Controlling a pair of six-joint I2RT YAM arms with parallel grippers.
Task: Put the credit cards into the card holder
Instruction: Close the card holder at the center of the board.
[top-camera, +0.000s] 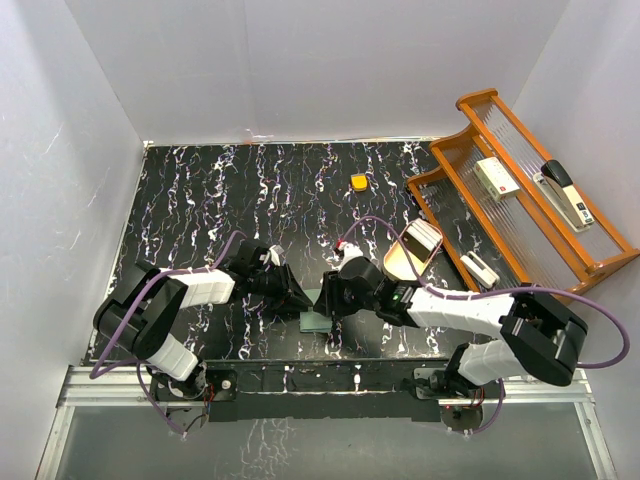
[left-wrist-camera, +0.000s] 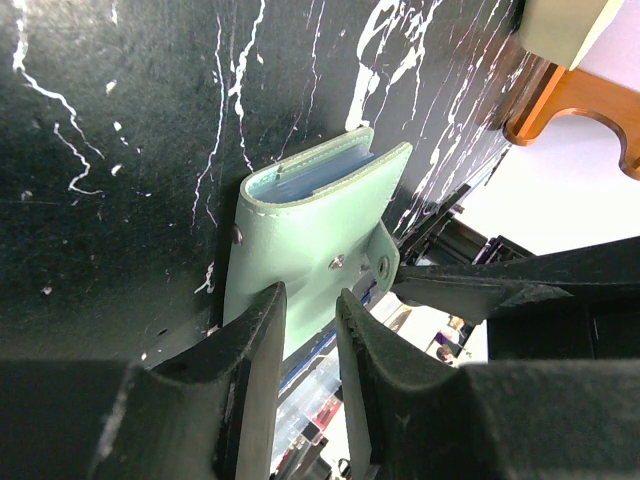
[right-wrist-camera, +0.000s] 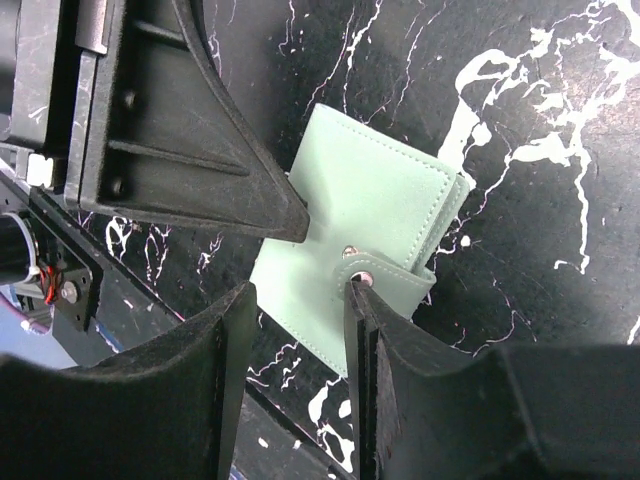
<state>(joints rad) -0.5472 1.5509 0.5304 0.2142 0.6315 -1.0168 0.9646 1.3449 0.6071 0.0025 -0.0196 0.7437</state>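
The card holder (top-camera: 316, 323) is a pale green bifold wallet, folded shut near the table's front edge, between the two arms. My left gripper (top-camera: 303, 308) is part open around it: in the left wrist view the card holder (left-wrist-camera: 300, 220) runs down between the fingers (left-wrist-camera: 268, 330), with clear inner sleeves showing in the gap. My right gripper (right-wrist-camera: 300, 290) is open over the card holder's (right-wrist-camera: 370, 200) near corner, and its right fingertip (right-wrist-camera: 358, 300) touches the snap tab (right-wrist-camera: 385, 275). The credit cards (top-camera: 418, 242) lie in a tan oval dish (top-camera: 393, 262) behind the right arm.
A small orange block (top-camera: 358, 182) lies on the black marbled mat further back. A wooden two-tier rack (top-camera: 455, 205) stands along the right wall with a stapler (top-camera: 565, 195) and small boxes on it. White walls close in the sides and back.
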